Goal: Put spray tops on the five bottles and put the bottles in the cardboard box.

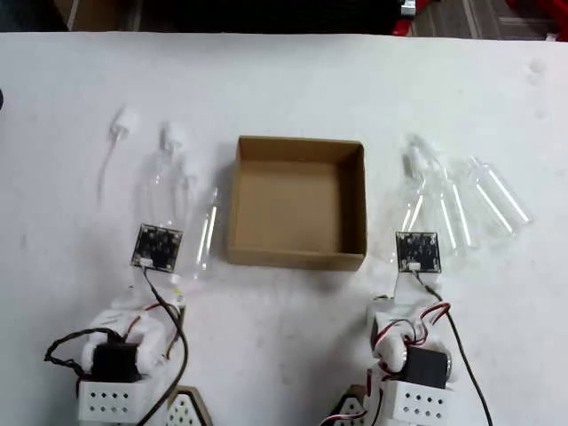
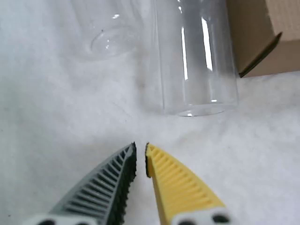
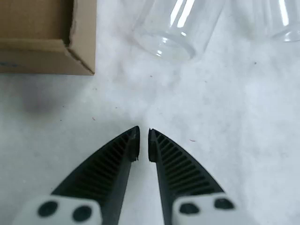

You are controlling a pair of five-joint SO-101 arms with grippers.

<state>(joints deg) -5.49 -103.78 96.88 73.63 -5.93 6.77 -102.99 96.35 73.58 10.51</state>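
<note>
An open cardboard box (image 1: 297, 202) sits mid-table. Clear bottles lie on both sides of it: some at the left (image 1: 202, 232), three at the right (image 1: 453, 209). A loose white spray top (image 1: 120, 133) with its tube lies far left. Another spray top (image 1: 413, 155) is at the right group's far end. My left gripper (image 2: 140, 152) is shut and empty, a short way from a bottle's base (image 2: 197, 61). Just short of another bottle (image 3: 180, 23), my right gripper (image 3: 143, 138) is also shut and holds nothing.
The box corner (image 2: 262, 37) is beside the left bottle, and the box wall (image 3: 47, 42) stands near the right gripper. Both arm bases (image 1: 115, 364) (image 1: 413, 368) are at the near table edge. The table is covered in white cloth (image 1: 293, 80).
</note>
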